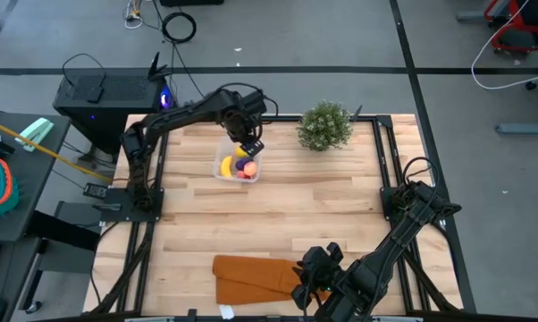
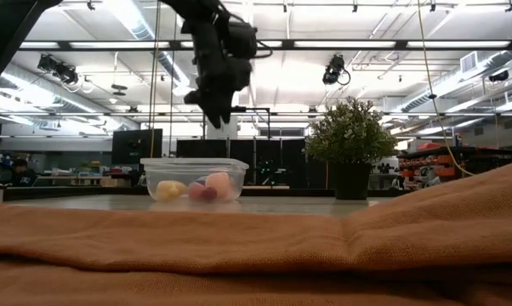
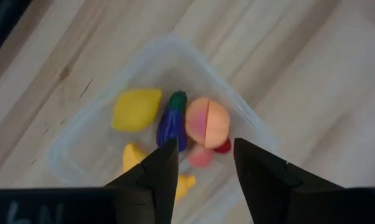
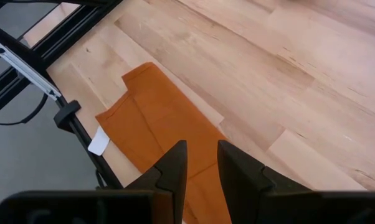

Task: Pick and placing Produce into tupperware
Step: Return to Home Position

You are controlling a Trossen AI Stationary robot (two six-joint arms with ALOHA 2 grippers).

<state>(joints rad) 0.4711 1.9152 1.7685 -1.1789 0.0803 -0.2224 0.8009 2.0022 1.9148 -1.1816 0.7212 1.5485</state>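
Note:
The tupperware is a clear squarish container resting flat on the wooden table, also visible in the low view. Inside it lie a yellow lemon, a dark purple piece with a green top, a red-peach round fruit, a tiny red piece, a pink piece and a yellow banana. My left gripper hangs open above the container, pointing down, holding nothing. My right gripper is open, waiting over the orange cloth near the table's near edge.
A green bushy plant in a dark pot stands right of the container near the far edge. An orange-brown folded cloth lies at the near edge and fills the low view's foreground. Bare wood lies between them.

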